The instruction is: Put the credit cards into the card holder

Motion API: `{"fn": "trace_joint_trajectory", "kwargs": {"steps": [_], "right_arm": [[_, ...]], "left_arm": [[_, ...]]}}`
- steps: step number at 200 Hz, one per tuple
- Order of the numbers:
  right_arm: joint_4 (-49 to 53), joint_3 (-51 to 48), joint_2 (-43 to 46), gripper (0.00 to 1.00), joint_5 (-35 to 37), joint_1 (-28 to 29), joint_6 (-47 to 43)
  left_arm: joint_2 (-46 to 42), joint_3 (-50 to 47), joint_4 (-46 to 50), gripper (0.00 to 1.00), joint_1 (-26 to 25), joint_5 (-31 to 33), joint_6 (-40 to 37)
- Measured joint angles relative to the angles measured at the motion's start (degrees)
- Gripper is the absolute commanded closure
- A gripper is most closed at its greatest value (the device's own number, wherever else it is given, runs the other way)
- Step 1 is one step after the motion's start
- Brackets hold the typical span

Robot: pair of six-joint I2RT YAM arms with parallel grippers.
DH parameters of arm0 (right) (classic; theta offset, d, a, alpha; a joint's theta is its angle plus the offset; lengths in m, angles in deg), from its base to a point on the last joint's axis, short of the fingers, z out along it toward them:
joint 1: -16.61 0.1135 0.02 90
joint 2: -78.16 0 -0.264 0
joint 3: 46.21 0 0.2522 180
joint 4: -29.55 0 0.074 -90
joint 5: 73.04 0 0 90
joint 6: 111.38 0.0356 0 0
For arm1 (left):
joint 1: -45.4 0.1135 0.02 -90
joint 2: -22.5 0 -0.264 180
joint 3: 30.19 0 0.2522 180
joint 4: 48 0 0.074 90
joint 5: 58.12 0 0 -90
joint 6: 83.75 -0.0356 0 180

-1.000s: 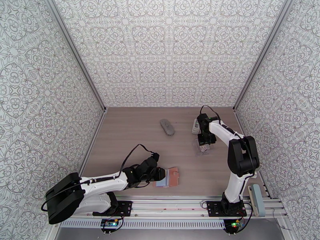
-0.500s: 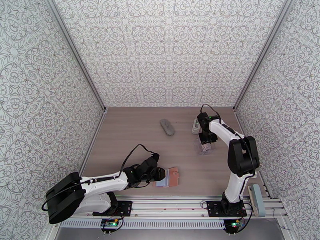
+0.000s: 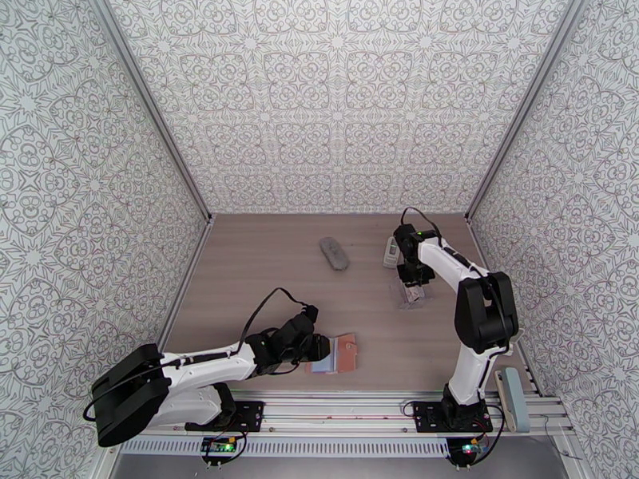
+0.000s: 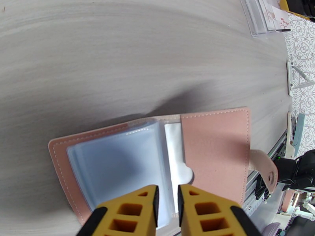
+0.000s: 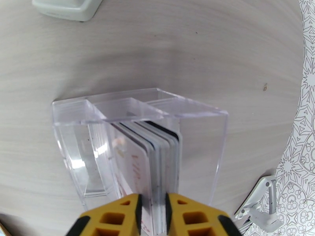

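Observation:
The card holder (image 3: 342, 353) is a pink wallet lying open near the table's front edge, its clear sleeves (image 4: 118, 162) showing. My left gripper (image 3: 319, 347) (image 4: 167, 201) is shut on the holder's near edge, at the sleeves. The credit cards (image 5: 157, 154) stand on edge in a clear plastic box (image 5: 197, 154) (image 3: 407, 295) at the right. My right gripper (image 3: 412, 290) (image 5: 152, 209) reaches down into the box from above, its yellow fingers shut on the cards in the middle of the stack. A white card with red print (image 5: 134, 170) stands just left of the fingers.
A grey oblong object (image 3: 334, 253) lies mid-table toward the back. A white device (image 3: 390, 251) (image 5: 67, 4) sits just behind the clear box. A blue-grey block (image 3: 511, 399) rests by the right rail. Patterned walls close in three sides.
The right gripper's fingers have closed in on the cards in the clear box. The left arm and the card holder have stayed still.

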Motion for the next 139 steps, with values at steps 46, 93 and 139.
{"fn": "trace_joint_trajectory", "kwargs": {"steps": [46,93,139], "right_arm": [[0.2,0.3,0.0,0.89,0.0,0.0,0.3],[0.4,0.3,0.9,0.93,-0.3,0.1,0.6],[0.6,0.4,1.0,0.96,-0.4,0.1,0.6]], "left_arm": [[0.0,0.0,0.0,0.76,0.0,0.0,0.0],[0.0,0.0,0.0,0.76,0.0,0.0,0.0],[0.0,0.0,0.0,0.76,0.0,0.0,0.0]]}}
